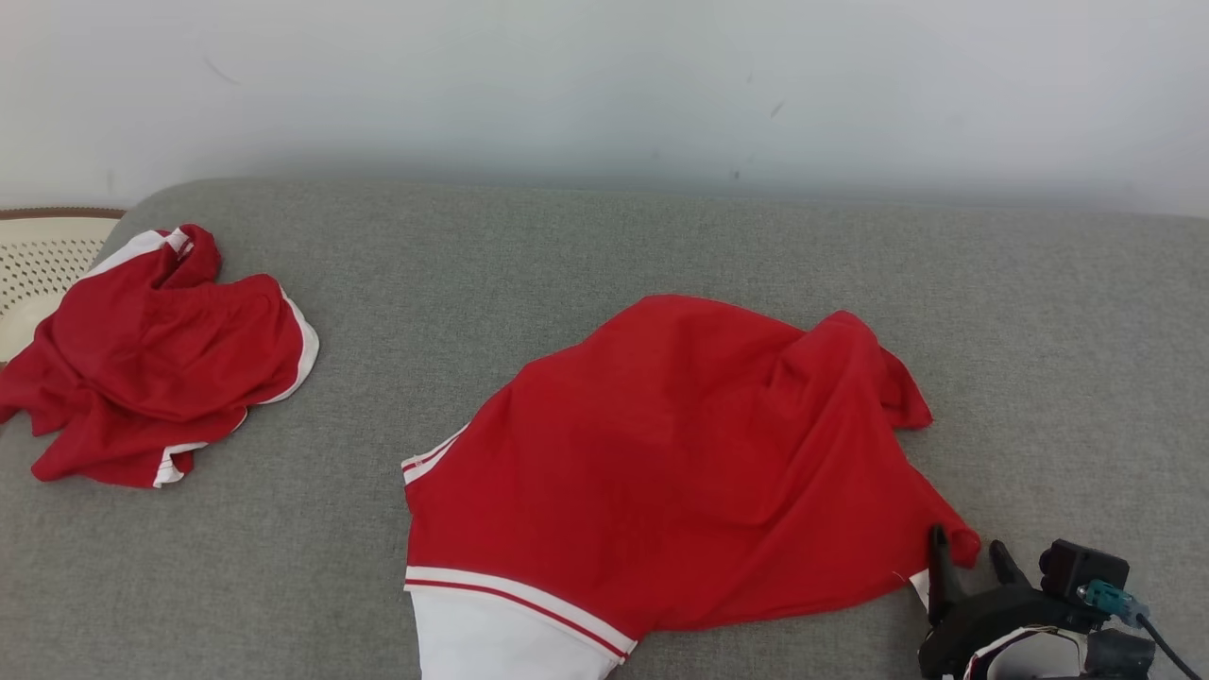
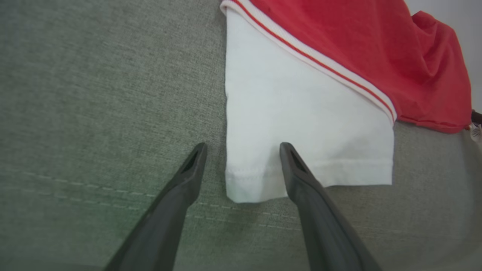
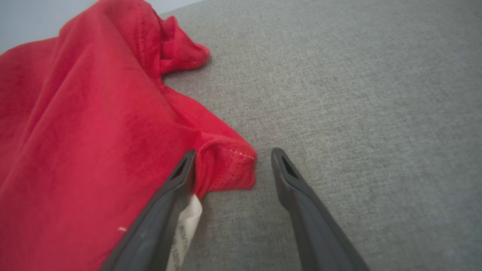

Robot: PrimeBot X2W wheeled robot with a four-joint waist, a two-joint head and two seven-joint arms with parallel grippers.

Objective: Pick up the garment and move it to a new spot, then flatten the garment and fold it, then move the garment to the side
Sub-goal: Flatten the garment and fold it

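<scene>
A red garment (image 1: pixel 680 463) with a white sleeve (image 1: pixel 491 642) and red-and-white trim lies rumpled on the grey cushion (image 1: pixel 586 255). In the head view my right gripper (image 1: pixel 968 557) stands open at the garment's lower right corner. The right wrist view has that red corner (image 3: pixel 229 167) lying between my open right gripper's (image 3: pixel 233 158) fingers, one finger (image 3: pixel 177 188) against the cloth. In the left wrist view my left gripper (image 2: pixel 243 152) is open, straddling the white sleeve's (image 2: pixel 301 124) hem corner.
A second crumpled red garment (image 1: pixel 161 359) lies at the cushion's far left, beside a cream perforated basket (image 1: pixel 42 260). A pale wall (image 1: pixel 604 85) rises behind the cushion. Bare grey fabric stretches to the right (image 1: pixel 1067 359).
</scene>
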